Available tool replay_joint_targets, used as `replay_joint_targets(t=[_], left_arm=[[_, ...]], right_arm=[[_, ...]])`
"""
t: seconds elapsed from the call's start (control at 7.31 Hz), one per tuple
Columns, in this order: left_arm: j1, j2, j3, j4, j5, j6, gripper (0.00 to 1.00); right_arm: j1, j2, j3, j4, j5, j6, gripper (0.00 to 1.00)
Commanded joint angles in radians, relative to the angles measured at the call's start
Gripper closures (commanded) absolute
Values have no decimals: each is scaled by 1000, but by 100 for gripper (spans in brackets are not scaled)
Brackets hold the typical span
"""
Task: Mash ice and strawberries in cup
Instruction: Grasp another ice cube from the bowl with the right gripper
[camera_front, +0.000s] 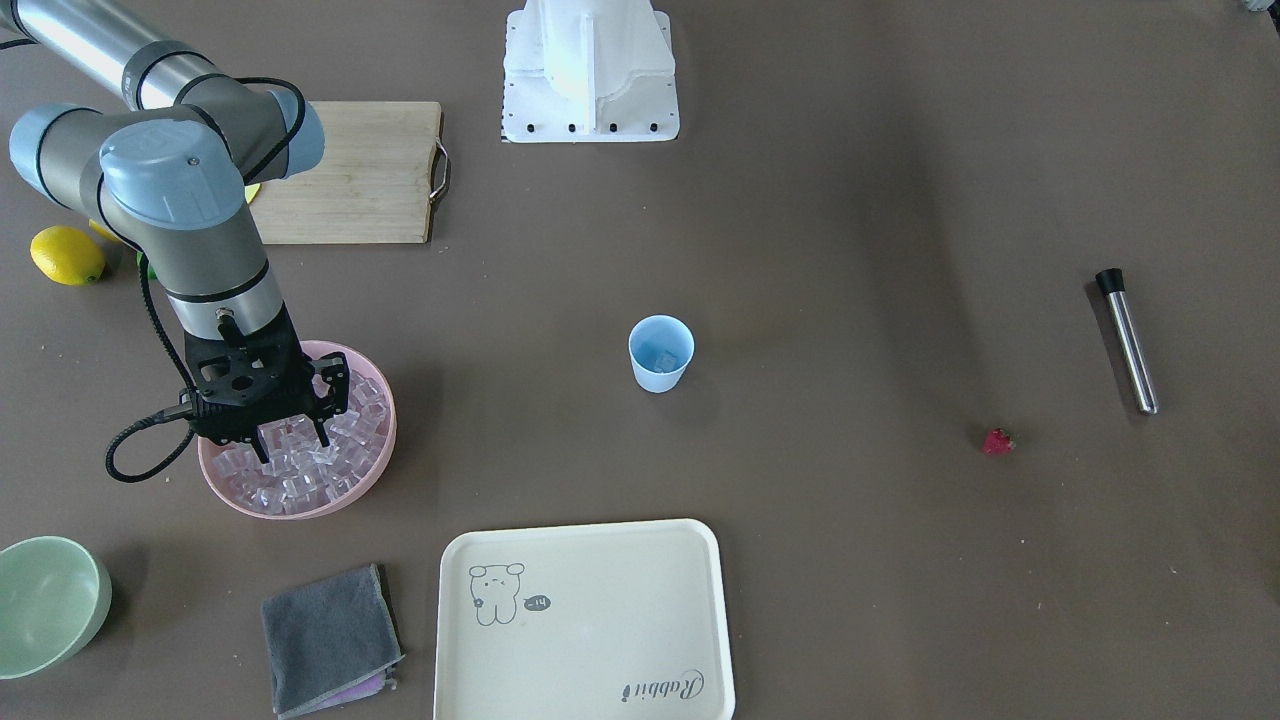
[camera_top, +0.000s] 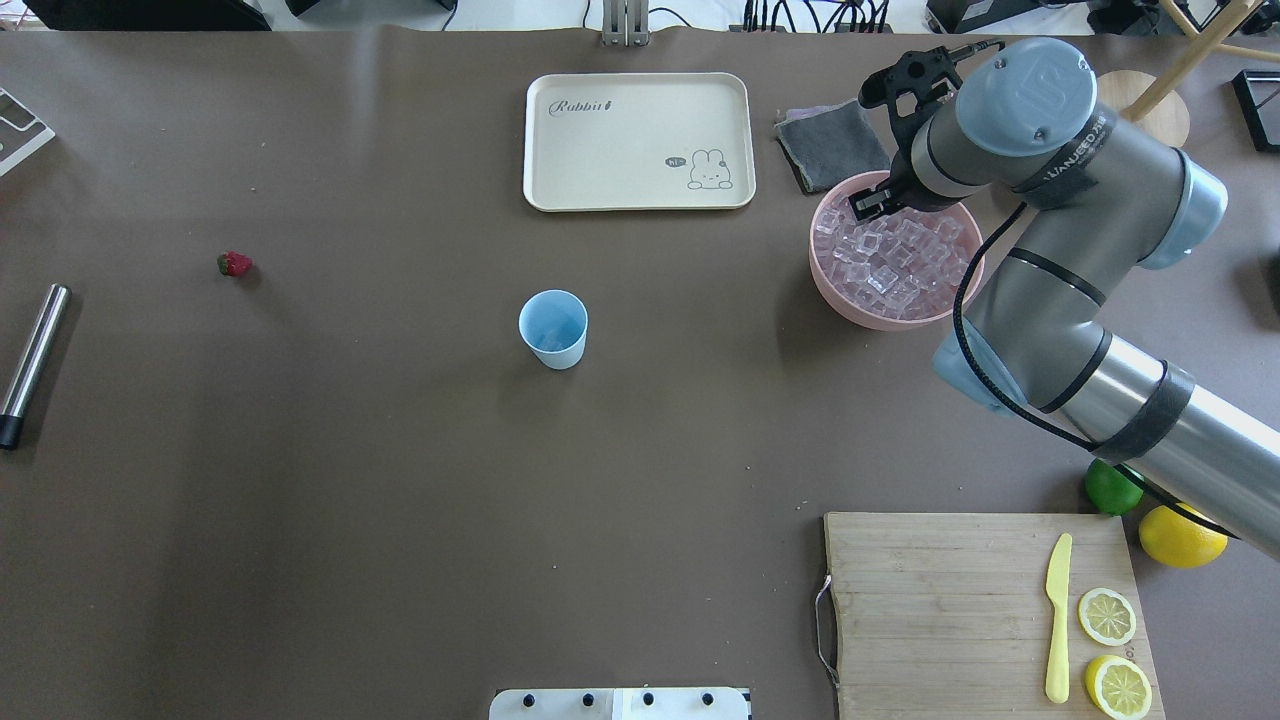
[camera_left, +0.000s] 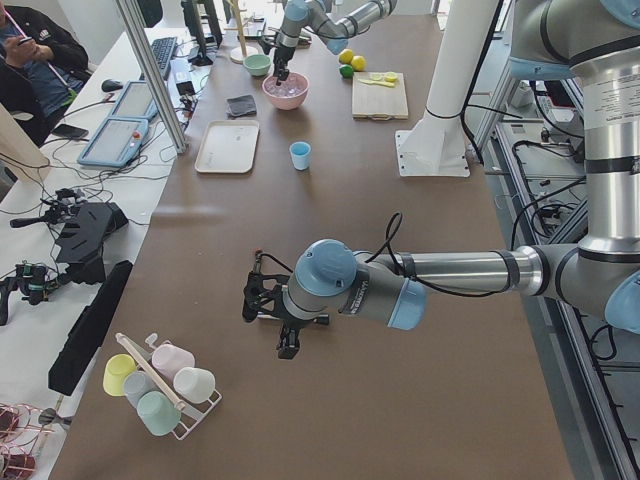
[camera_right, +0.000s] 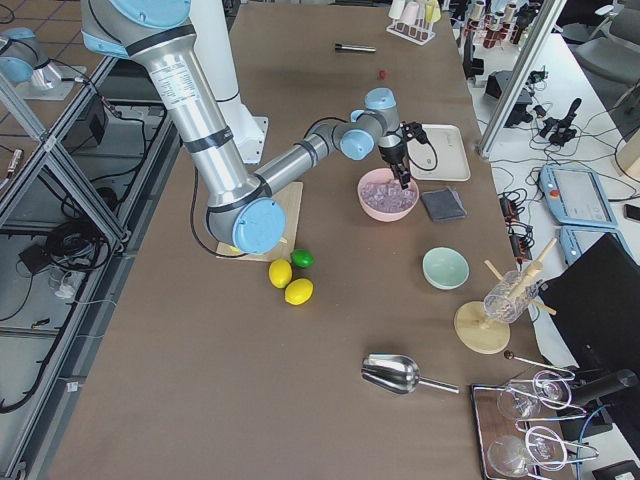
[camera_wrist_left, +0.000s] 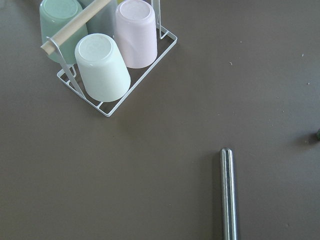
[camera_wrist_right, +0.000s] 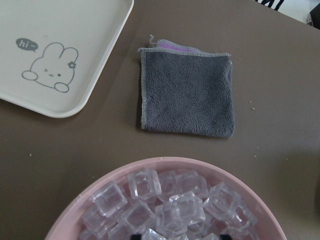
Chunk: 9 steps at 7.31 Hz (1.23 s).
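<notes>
Facing the robot, the front camera shows the right gripper (camera_front: 291, 437) with fingers spread apart, tips down among the ice (camera_front: 350, 430) in the pink bowl (camera_front: 300, 508); its wrist camera shows only cubes, cloth (camera_wrist_right: 187, 92) and tray (camera_wrist_right: 90, 30). The cup (camera_front: 660, 353), one cube inside, stands well away from that gripper, the strawberry (camera_front: 997, 442) farther beyond. The left gripper (camera_left: 284, 342) appears only in the side view, so I cannot tell how its jaws stand.

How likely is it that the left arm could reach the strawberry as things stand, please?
Probably yes: the strawberry lies alone on bare table on the robot's left side, only the metal rod nearby and apart from it. The left gripper hangs over that end, nothing seen between.
</notes>
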Motion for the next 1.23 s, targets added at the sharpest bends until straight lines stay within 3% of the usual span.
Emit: replay_joint_targets(t=[0.0,0.27,0.55,0.68,0.96,1.09], left_arm=[[0,-1,1,0,0,0,1],[0,-1,1,0,0,0,1],[0,-1,-3,0,0,0,1],[0,-1,-3,0,0,0,1],[0,-1,-3,0,0,0,1],[0,-1,-3,0,0,0,1]], right_arm=[[-6,-6,18,-20,38,227,36],[-27,-5,-25,36,48,330,31],[-28,-9,-112,182,46,340,31],[-23,-16,-97,187,48,341,32],[-28,-20,-99,187,46,341,50],[-26,-23,-103,187,46,340,51]])
